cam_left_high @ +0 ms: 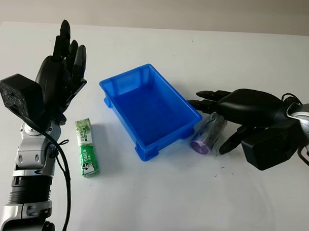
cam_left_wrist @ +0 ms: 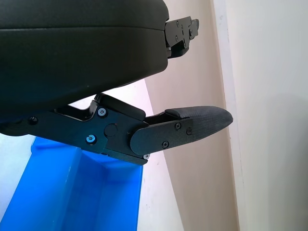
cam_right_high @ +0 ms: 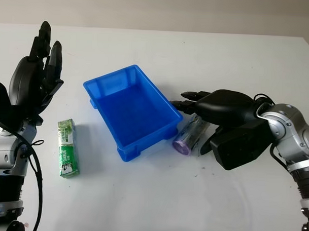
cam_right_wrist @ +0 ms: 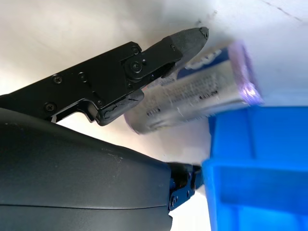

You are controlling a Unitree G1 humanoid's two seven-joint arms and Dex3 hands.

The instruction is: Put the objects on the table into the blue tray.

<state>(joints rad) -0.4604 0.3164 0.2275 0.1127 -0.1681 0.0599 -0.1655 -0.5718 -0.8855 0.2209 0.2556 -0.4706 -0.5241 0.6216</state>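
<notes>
Right robot hand (cam_right_high: 208, 110) is lowered over the purple-capped tube (cam_right_high: 189, 136) beside the blue tray (cam_right_high: 125, 114), fingers not yet closed; a centred wrap is advised. Left robot hand (cam_left_high: 62, 71) is raised, open, near the tabletop's left edge.

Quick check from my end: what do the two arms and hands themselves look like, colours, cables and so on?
Both hands are matte black, with smooth rounded shells and jointed fingers fixed by small screws. The left hand tops a silver-grey forearm of ribbed metal segments with a black cable looping beside it, and a black boxy camera module sits at its wrist. The right hand joins a rounded silver arm, with thin black cables and a similar black box.
</notes>
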